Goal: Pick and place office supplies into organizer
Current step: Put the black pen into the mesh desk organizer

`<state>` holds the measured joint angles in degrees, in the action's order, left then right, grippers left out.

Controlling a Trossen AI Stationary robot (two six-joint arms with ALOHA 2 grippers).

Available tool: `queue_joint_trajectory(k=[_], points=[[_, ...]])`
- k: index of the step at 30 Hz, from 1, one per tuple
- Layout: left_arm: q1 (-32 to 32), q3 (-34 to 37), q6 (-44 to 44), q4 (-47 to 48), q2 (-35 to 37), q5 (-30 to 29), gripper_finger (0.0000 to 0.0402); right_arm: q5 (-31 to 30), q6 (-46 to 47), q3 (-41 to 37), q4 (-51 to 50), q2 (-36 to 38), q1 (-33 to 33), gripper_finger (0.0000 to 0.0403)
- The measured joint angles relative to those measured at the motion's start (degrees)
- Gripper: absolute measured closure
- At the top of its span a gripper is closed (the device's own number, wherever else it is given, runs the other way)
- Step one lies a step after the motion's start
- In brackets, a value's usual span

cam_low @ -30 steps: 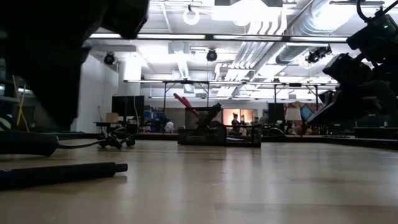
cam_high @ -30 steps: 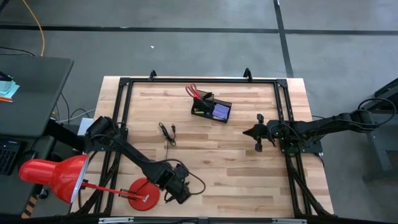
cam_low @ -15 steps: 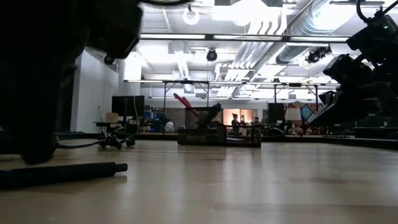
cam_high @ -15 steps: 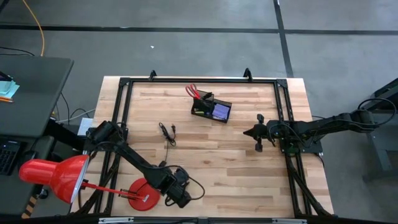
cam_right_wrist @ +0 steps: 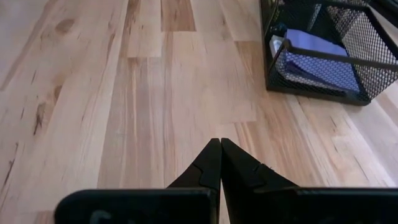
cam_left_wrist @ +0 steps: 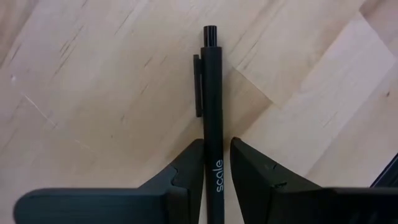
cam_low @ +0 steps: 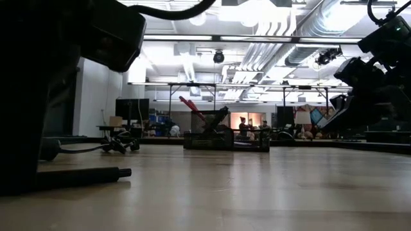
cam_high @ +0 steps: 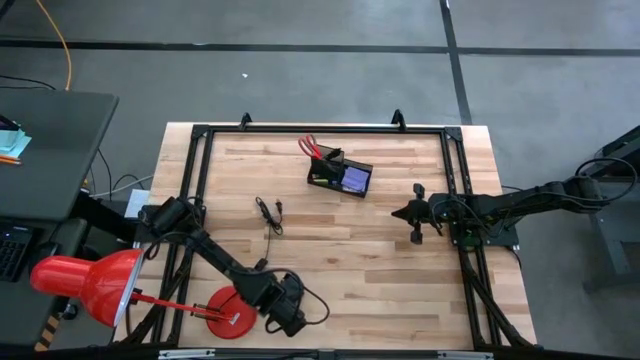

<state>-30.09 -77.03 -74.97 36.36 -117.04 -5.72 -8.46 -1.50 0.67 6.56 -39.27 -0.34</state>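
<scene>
High view: the left gripper (cam_high: 285,318) is low at the table's near edge beside the red lamp base (cam_high: 232,312); the black mesh organizer (cam_high: 341,176) sits far off

Left wrist view: its fingers (cam_left_wrist: 189,171) straddle a black pen (cam_left_wrist: 211,118) lying on the wood

Right wrist view: the right gripper (cam_right_wrist: 220,163) is fully closed, empty

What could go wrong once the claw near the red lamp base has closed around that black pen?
The left gripper would hold the black pen near one end, with most of its length sticking out, so it might swing or slip when lifted. The lamp base sits close beside that arm, so a wide swing might knock it. The organizer already holds scissors and a purple pad, so the long pen could catch on them going in.
</scene>
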Motion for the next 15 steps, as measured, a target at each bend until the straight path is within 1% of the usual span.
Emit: queue_joint_trajectory(k=[7,11,15], points=[[0.45,-0.11,0.15,0.17,-0.08,0.07,0.0330,0.01,0.00,0.00,-0.11,-0.06,0.00,0.0402],[0.45,-2.00,0.71,3.79,-0.46,-0.21,0.0330,0.01,0.00,0.00,-0.08,-0.06,0.00,0.0402],[0.47,-3.69,-0.09,7.17,-0.61,-1.85,0.0330,0.01,0.00,0.00,-0.08,-0.06,0.00,0.0402]])
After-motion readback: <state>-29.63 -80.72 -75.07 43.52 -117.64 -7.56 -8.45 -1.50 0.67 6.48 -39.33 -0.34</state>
